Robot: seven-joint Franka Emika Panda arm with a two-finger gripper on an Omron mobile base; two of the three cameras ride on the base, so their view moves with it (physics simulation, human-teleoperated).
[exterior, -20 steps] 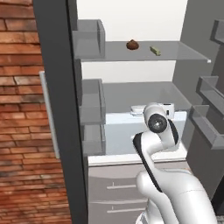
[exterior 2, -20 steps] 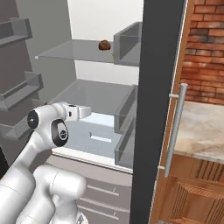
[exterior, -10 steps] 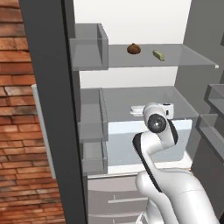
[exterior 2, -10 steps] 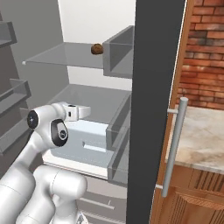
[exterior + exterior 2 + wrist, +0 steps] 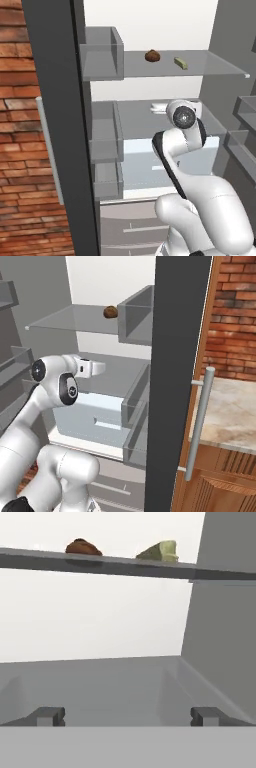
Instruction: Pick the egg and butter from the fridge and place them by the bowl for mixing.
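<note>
The fridge [image 5: 150, 22] stands open, its dark door [image 5: 55, 75] at the left. On its upper glass shelf [image 5: 215, 65] lies the butter [image 5: 181, 63], a pale yellow block, right of the egg, a dark brown lump [image 5: 152, 56]. In the hand view the butter [image 5: 161, 551] and the lump [image 5: 83, 547] sit high above my gripper [image 5: 128, 717]. The gripper is open and empty, and it reaches in over the middle shelf [image 5: 125, 682]. From the right, the gripper [image 5: 102, 368] is below the lump [image 5: 110, 312]. The bowl is out of view.
Clear bins [image 5: 102, 52] hang along the left of the fridge and a drawer [image 5: 95, 418] sits below the hand. The door with its silver bar handle [image 5: 200, 421] stands close on the right, with a marble counter [image 5: 235, 411] and brick wall [image 5: 235, 311] beyond it.
The whole picture has grown and shifted, so the base has driven closer to the fridge. The arm has raised the hand and the gripper stays open.
</note>
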